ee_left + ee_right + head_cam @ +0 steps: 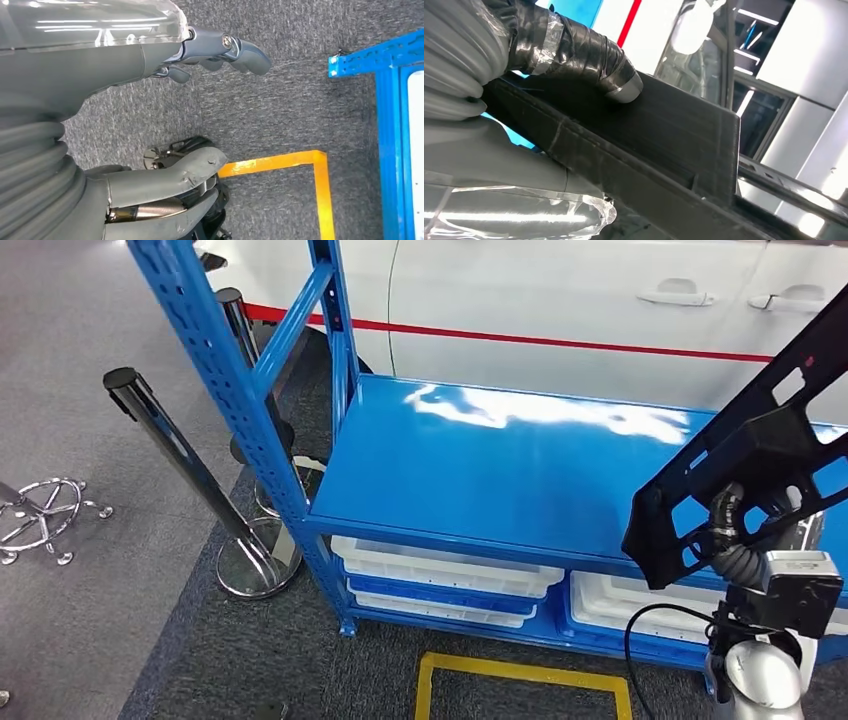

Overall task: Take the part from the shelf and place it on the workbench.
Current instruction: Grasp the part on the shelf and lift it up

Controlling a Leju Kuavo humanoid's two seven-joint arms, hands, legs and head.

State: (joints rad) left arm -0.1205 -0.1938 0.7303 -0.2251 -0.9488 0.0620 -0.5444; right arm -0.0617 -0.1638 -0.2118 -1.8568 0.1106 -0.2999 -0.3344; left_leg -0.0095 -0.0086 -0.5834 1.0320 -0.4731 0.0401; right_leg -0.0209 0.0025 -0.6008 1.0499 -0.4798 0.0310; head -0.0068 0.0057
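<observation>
A: Where was the black part [745, 455]?
B: It was up in the air at the right, tilted, over the right end of the blue shelf [480, 465]. The right robot hand [524, 75] gripped it: in the right wrist view the taped thumb pressed on the part's flat face while the grey palm sat under its ribbed edge.

A: And the left robot hand [165, 125]?
B: It held nothing. Its fingers [240, 47] and thumb were apart, hanging over the grey carpet [280, 100] near a yellow floor marking [300, 160].

A: What else was around?
B: White trays [440, 575] lay on the shelf's lower level, chrome posts [190, 470] stood to its left, and a white car door with a red stripe [600, 343] was behind.
</observation>
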